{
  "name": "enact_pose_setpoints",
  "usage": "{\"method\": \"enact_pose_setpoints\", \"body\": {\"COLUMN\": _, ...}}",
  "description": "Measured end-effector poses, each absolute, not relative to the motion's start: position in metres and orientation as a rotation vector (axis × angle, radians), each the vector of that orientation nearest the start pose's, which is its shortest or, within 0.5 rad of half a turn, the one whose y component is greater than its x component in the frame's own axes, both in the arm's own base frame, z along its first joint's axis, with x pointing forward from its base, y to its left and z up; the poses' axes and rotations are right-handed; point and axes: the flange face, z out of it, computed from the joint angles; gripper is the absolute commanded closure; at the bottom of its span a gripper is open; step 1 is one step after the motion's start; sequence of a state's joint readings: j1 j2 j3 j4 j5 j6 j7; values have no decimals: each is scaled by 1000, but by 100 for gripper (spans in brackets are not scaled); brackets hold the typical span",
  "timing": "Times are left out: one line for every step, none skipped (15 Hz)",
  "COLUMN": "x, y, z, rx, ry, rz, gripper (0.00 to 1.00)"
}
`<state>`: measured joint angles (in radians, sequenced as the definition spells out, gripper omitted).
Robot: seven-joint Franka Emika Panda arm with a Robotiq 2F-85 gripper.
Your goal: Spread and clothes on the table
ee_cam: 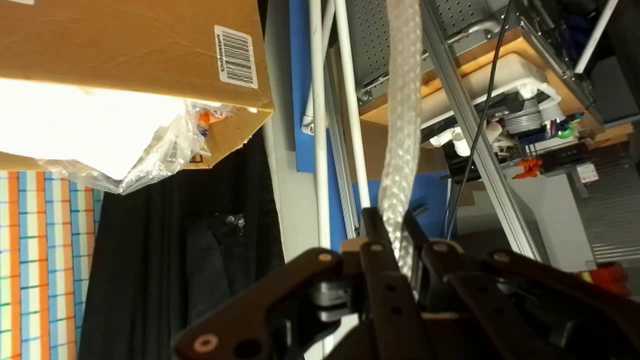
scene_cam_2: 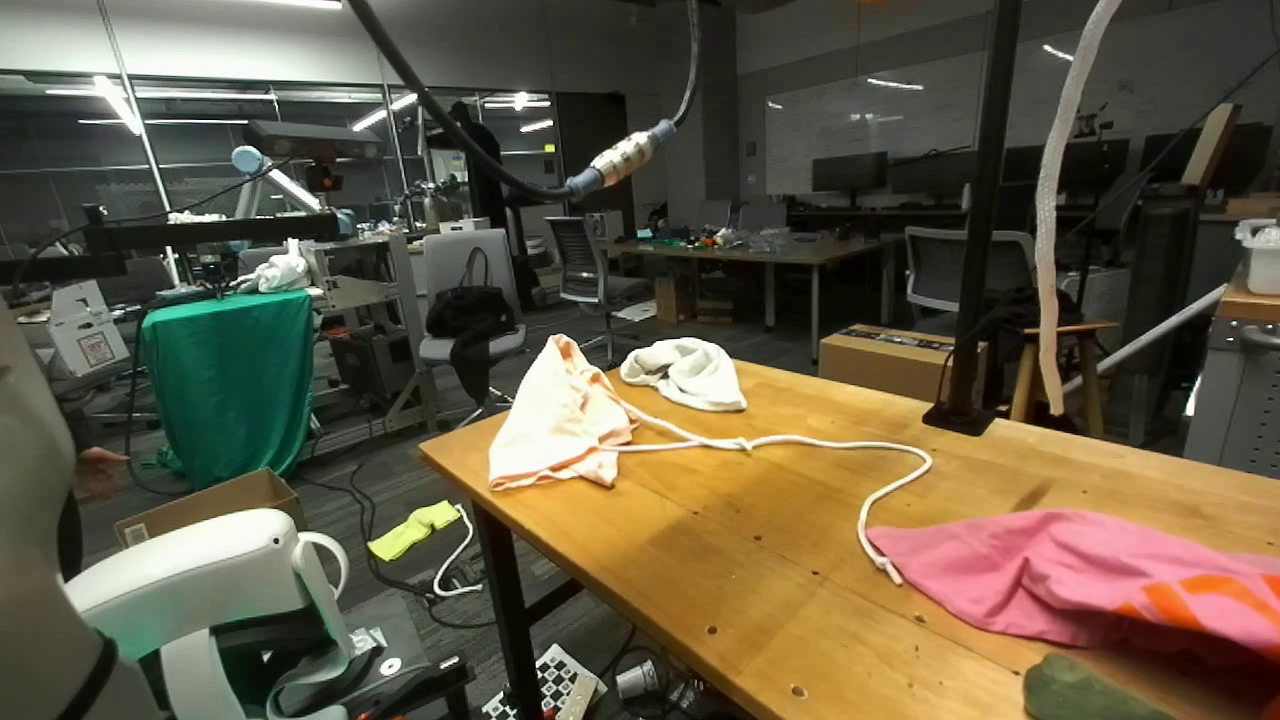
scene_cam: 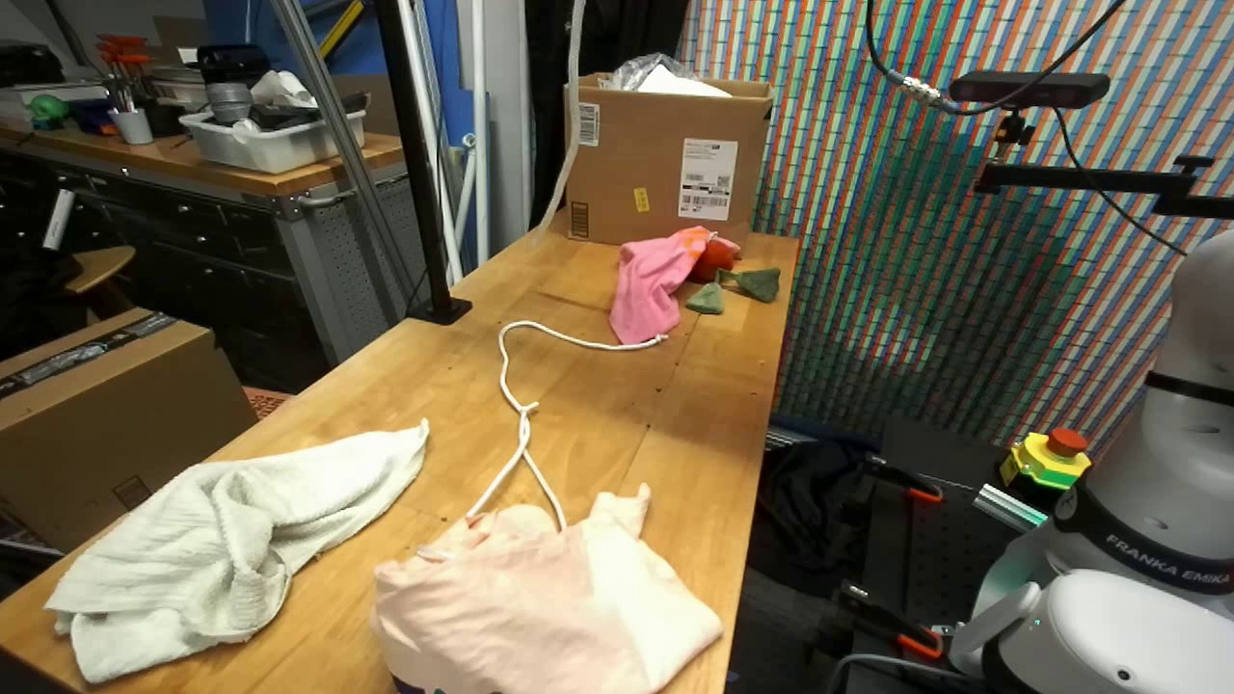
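Observation:
On the wooden table point(scene_cam: 453, 386) lie three garments. A mint-white one point(scene_cam: 241, 540) is bunched and twisted at the near left in an exterior view. Beside it rests a peach-pink garment point(scene_cam: 540, 607), folded over itself, with a knotted white cord point(scene_cam_2: 840, 440) running from it toward a crumpled bright pink garment point(scene_cam_2: 1040, 570). In the wrist view my gripper point(ee_cam: 392, 222) is shut on a pale braided strap point(ee_cam: 404, 100). That strap point(scene_cam: 569, 125) hangs down from above in both exterior views, where the gripper itself is out of frame.
A large cardboard box point(scene_cam: 656, 154) stands at the table's far end. Small green pieces point(scene_cam: 757, 283) lie by the pink garment. A black post point(scene_cam_2: 975, 230) is fixed at the table's edge. A camera cable point(scene_cam_2: 500, 180) hangs across the top.

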<state>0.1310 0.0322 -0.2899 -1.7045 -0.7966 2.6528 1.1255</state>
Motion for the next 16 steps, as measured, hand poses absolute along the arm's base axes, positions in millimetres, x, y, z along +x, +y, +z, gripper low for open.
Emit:
{"method": "enact_pose_setpoints", "body": {"x": 617, "y": -75, "z": 662, "rx": -2658, "ry": 1050, "rz": -1704, "gripper": 92}}
{"method": "enact_pose_setpoints", "body": {"x": 618, "y": -75, "z": 661, "rx": -2654, "ry": 1059, "rz": -1701, "gripper": 92}}
{"method": "enact_pose_setpoints", "body": {"x": 619, "y": -74, "z": 658, "rx": -2653, "ry": 1066, "rz": -1695, "gripper": 92}}
{"method": "enact_pose_setpoints", "body": {"x": 620, "y": -73, "z": 655, "rx": -2653, "ry": 1072, "rz": -1688, "gripper": 92}}
{"method": "enact_pose_setpoints", "body": {"x": 623, "y": -71, "z": 651, "rx": -2652, "ry": 1079, "rz": -1679, "gripper": 92}}
{"method": "enact_pose_setpoints", "body": {"x": 626, "y": -70, "z": 645, "rx": -2651, "ry": 1090, "rz": -1667, "gripper": 92}}
{"method": "enact_pose_setpoints", "body": {"x": 630, "y": -67, "z": 638, "rx": -2646, "ry": 1107, "rz": -1652, "gripper": 92}}
{"method": "enact_pose_setpoints", "body": {"x": 634, "y": -65, "z": 629, "rx": -2640, "ry": 1128, "rz": -1635, "gripper": 92}}
{"method": "enact_pose_setpoints", "body": {"x": 639, "y": -63, "z": 620, "rx": -2634, "ry": 1151, "rz": -1617, "gripper": 92}}
{"method": "enact_pose_setpoints", "body": {"x": 645, "y": -60, "z": 610, "rx": -2631, "ry": 1173, "rz": -1597, "gripper": 92}}
{"method": "enact_pose_setpoints", "body": {"x": 650, "y": -57, "z": 599, "rx": -2631, "ry": 1192, "rz": -1579, "gripper": 92}}
{"method": "enact_pose_setpoints", "body": {"x": 656, "y": -54, "z": 589, "rx": -2632, "ry": 1208, "rz": -1563, "gripper": 92}}
{"method": "enact_pose_setpoints", "body": {"x": 663, "y": -51, "z": 579, "rx": -2636, "ry": 1219, "rz": -1550, "gripper": 92}}
{"method": "enact_pose_setpoints", "body": {"x": 669, "y": -50, "z": 569, "rx": -2643, "ry": 1228, "rz": -1539, "gripper": 92}}
{"method": "enact_pose_setpoints", "body": {"x": 676, "y": -50, "z": 560, "rx": -2651, "ry": 1235, "rz": -1531, "gripper": 92}}
{"method": "enact_pose_setpoints", "body": {"x": 682, "y": -50, "z": 551, "rx": -2658, "ry": 1246, "rz": -1526, "gripper": 92}}
